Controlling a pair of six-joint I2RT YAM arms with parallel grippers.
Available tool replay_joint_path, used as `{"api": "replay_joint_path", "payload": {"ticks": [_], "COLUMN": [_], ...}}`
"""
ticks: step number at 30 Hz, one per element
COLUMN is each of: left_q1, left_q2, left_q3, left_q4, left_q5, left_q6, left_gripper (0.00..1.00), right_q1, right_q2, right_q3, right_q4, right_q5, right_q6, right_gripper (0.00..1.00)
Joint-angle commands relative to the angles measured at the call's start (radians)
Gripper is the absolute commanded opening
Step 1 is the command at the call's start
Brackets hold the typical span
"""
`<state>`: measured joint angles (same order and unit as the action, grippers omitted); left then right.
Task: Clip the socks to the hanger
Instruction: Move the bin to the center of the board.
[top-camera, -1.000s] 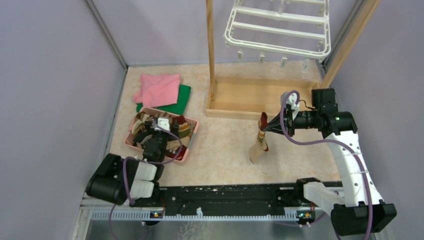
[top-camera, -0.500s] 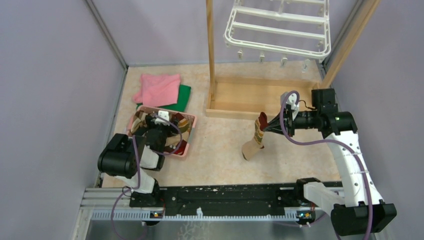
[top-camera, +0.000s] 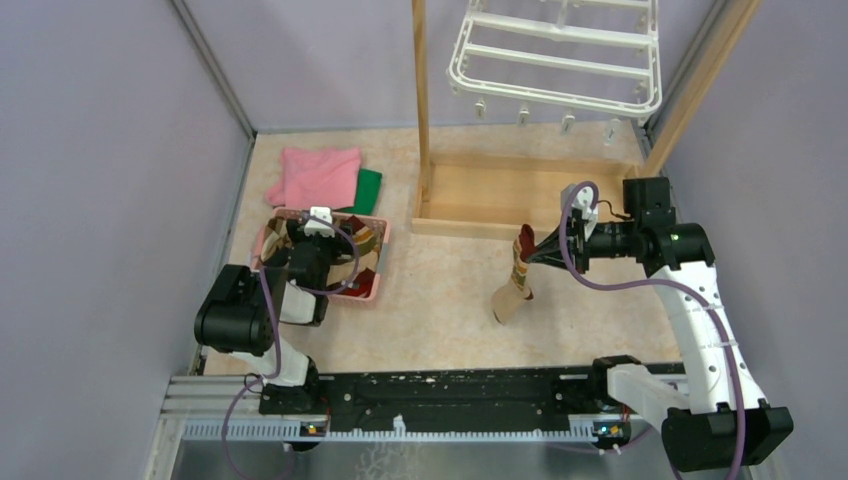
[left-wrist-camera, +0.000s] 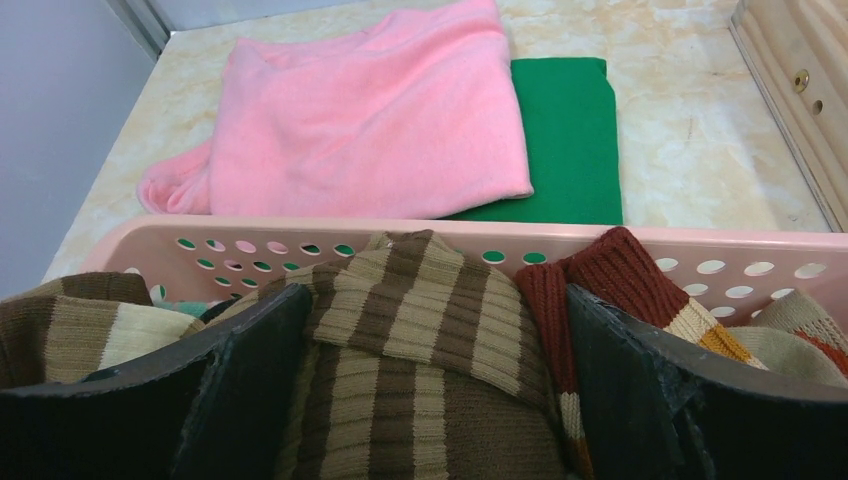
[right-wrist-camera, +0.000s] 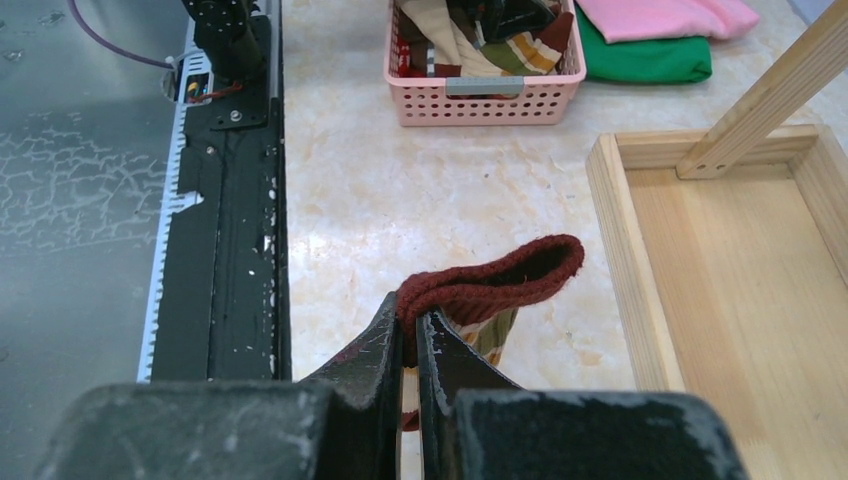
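We hold one striped sock (top-camera: 514, 285) in the right gripper (top-camera: 542, 250). Its jaws are pinched tight on the dark red cuff (right-wrist-camera: 500, 275), and the wrist view shows the ribbed edge squeezed between the two fingers while the rest of the cuff loops open beyond them. Gripping at the cuff lets the tan and brown foot hang down over the table (top-camera: 440, 300), just in front of the wooden base tray (top-camera: 500, 190). That leaves the top edge free to offer to a clip.

The white hanger (top-camera: 560, 60) hangs high at the back between the posts of the wooden frame (top-camera: 420, 90), well above the sock. Its small clips (top-camera: 522, 117) dangle along the near rail, and none that we can see carries a sock.

The left gripper (left-wrist-camera: 432, 330) sits low in the pink basket (left-wrist-camera: 620, 240) with its jaws spread wide, one finger on each side of a brown-and-cream sock (left-wrist-camera: 420, 290). It grips nothing. A red-cuffed sock (left-wrist-camera: 610, 280) lies just beside one finger. Behind the basket lie a pink cloth (left-wrist-camera: 370, 120) and a green cloth (left-wrist-camera: 570, 130), the pink partly on top of the green.

We judge the task barely begun. The held cuff has to rise to a clip, and the thin doubled edge may slip unless it is fed squarely into one.
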<state>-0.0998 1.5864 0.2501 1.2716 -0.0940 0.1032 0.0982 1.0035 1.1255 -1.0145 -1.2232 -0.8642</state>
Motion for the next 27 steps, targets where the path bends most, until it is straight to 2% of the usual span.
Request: {"api": "replay_joint_path", "payload": {"ticks": [1,18,24,27], "left_q1": [0.008,0.008,0.008,0.008], "left_q2": [-0.003,-0.002,-0.003,-0.003], "left_q3": [0.008,0.008,0.008,0.008], "left_q4": [-0.037,-0.037,-0.037,-0.037], "left_q5": [-0.003,-0.003,-0.003,-0.002], "left_q6": [-0.022,-0.022,-0.022,-0.023], "left_gripper": [0.99,0.99,0.99,0.99], "right_q1": [0.009,-0.075,-0.254,-0.313], "right_q2": [0.003,0.040,0.051,0.070], "right_q3": [0.000,0.040,0.118,0.110], "right_q4": [0.019,-0.059,-0.036,-0.054], "right_q5": [0.000,0.043,0.075,0.096], "right_q6": [-0.027,-0.107,-0.022,-0.040], "right_gripper": [0.00,0.00,0.00,0.00]}}
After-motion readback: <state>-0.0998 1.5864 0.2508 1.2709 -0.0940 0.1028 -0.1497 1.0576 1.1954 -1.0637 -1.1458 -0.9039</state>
